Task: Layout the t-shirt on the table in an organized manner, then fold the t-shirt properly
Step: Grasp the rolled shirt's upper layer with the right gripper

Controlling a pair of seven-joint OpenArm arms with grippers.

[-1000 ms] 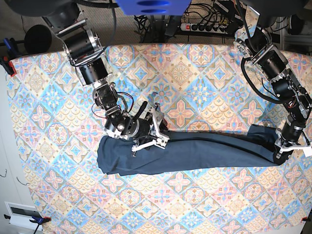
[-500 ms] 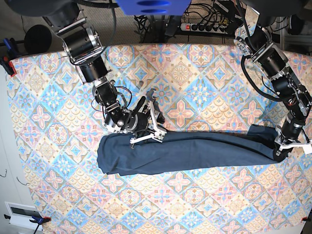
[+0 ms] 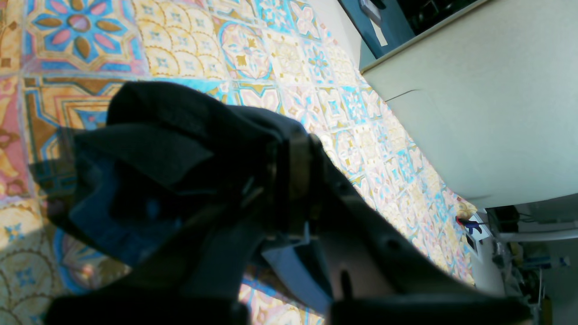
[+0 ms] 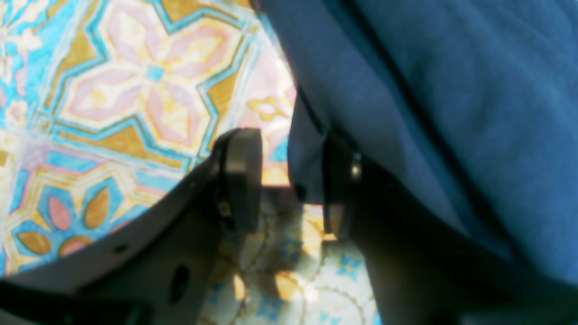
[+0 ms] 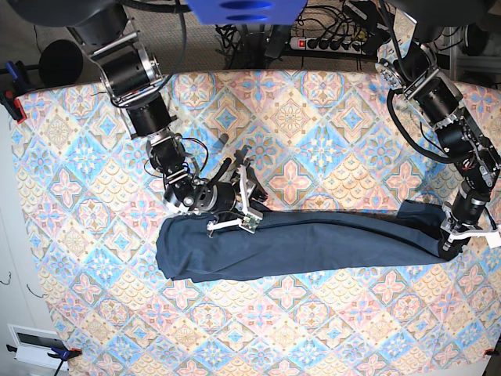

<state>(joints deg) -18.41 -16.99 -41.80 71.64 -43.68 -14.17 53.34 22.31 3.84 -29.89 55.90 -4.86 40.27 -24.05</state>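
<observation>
Lying in a long flat strip across the bench, the navy t-shirt is stretched between both arms. One end of it is pinched tight by the left end effector at the bench's edge. The right end effector is held released, its fingers set either side of the shirt's upper hem.

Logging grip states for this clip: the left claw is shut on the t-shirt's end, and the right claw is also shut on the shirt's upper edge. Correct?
Not quite. The left claw is shut on the end of the t-shirt, but the right claw is open: the right wrist view shows a gap between its fingers, with the shirt's edge hanging in that gap, unclamped. It sits at the upper edge, over the table.
</observation>
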